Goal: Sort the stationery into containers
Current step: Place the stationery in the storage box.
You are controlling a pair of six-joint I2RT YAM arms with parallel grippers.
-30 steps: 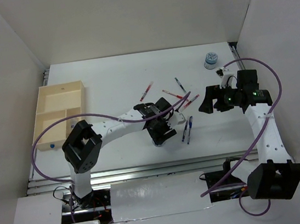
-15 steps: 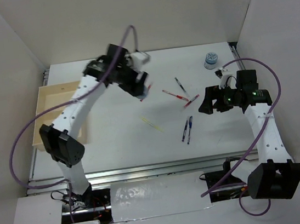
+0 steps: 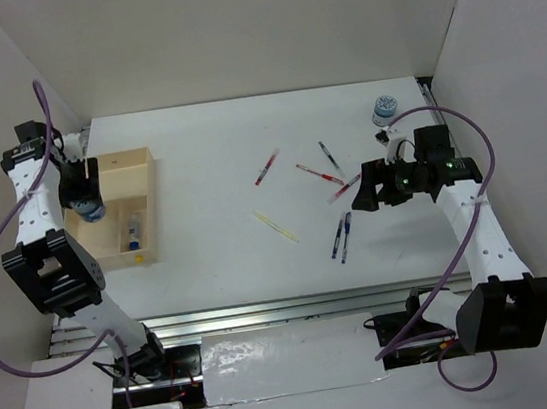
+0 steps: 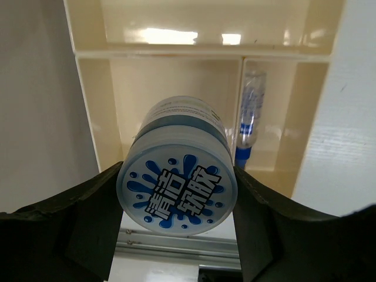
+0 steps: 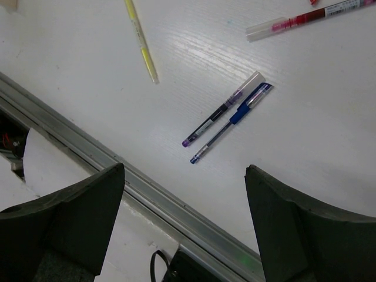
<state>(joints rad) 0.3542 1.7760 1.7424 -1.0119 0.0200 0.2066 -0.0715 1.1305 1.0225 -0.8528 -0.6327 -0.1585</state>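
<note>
My left gripper (image 3: 82,197) is shut on a round blue-and-white patterned jar (image 4: 177,187) and holds it above the light-wood divided tray (image 3: 137,162), over the tray's middle left compartment (image 4: 126,94). A tiny clear bottle with a blue cap (image 4: 249,120) lies in the compartment to its right (image 3: 134,231). My right gripper (image 3: 361,193) is open and empty above the table. Below it lie two dark blue pens (image 5: 226,120) side by side, a yellow pen (image 5: 141,41) and a red pen (image 5: 299,19). A second jar (image 3: 383,109) stands at the far right.
More red pens (image 3: 266,166) (image 3: 318,171) and a dark pen (image 3: 328,154) lie scattered mid-table. A metal rail (image 5: 88,141) runs along the table's near edge. White walls close in the left, back and right sides.
My left arm has swung from the middle of the table far to the left and now holds the jar over the tray. My right gripper has shifted slightly left.
</note>
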